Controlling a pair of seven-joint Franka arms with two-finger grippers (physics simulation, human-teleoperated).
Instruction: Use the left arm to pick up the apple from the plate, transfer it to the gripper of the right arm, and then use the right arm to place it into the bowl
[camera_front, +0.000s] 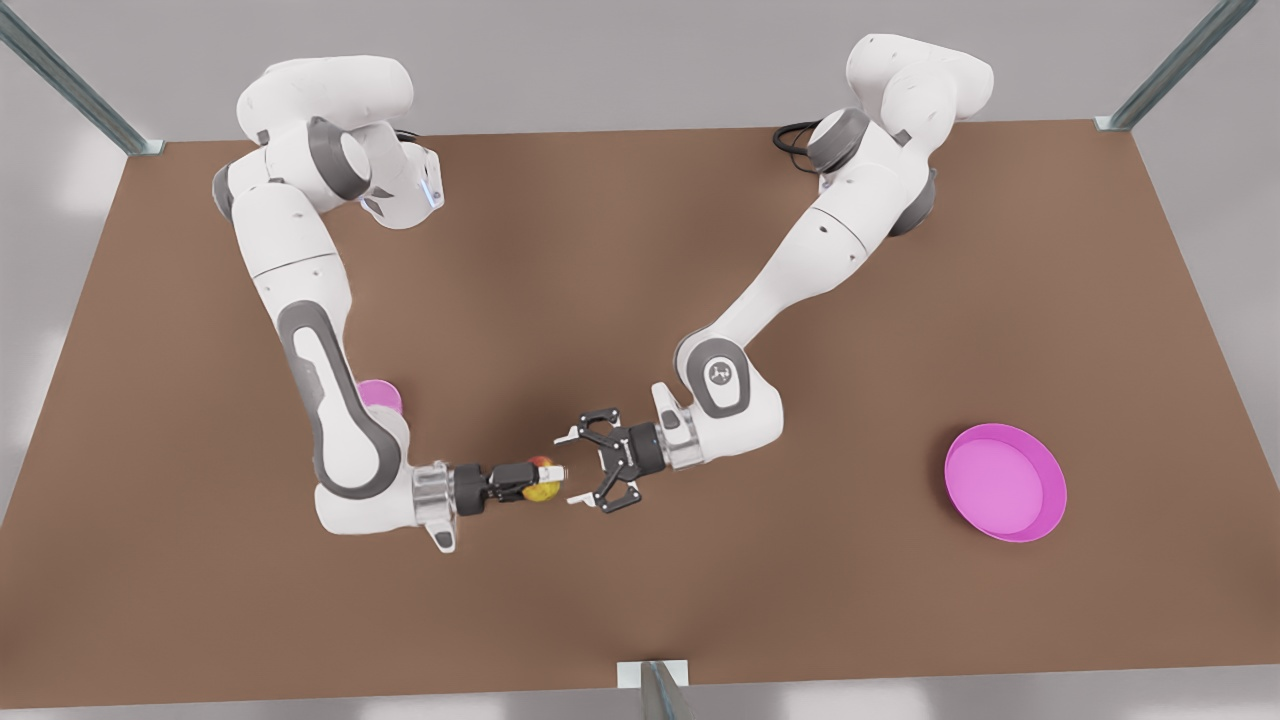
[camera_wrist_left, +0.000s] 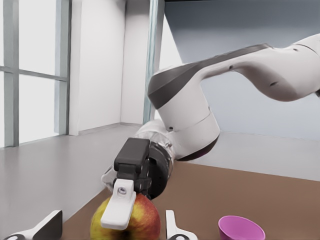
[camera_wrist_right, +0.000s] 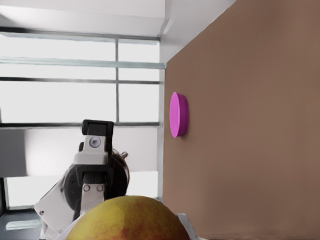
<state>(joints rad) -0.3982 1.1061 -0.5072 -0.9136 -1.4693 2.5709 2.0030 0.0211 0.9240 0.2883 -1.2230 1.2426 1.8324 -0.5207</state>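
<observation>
1. Here, in the front view, the two arms meet above the middle of the brown table (camera_front: 640, 600), their grippers pointing at each other
2. The right gripper (camera_front: 545, 478), slim with white tips, reaches in from the front view's left and is clamped on the apple (camera_front: 541, 480); in the left wrist view one of its white fingers (camera_wrist_left: 119, 205) lies pressed across the red-yellow fruit (camera_wrist_left: 131, 220)
3. The left gripper (camera_front: 572, 468), the black skeletal claw, comes in from the front view's right with its fingers spread wide on either side of the apple; whether they touch it I cannot tell
4. In the left wrist view the claw's two white fingertips (camera_wrist_left: 42, 226) stand apart from the apple, one on each side
5. The apple hangs in the air over the table, between the two grippers, well away from both dishes; its top shows in the right wrist view (camera_wrist_right: 125, 220)
6. The plate (camera_front: 1005, 482) lies on the table toward the front view's right, well apart from the arms
7. The bowl (camera_front: 381, 396) peeks out from behind the right arm at the front view's left, and it also stands on the table in the left wrist view (camera_wrist_left: 241, 232)
</observation>
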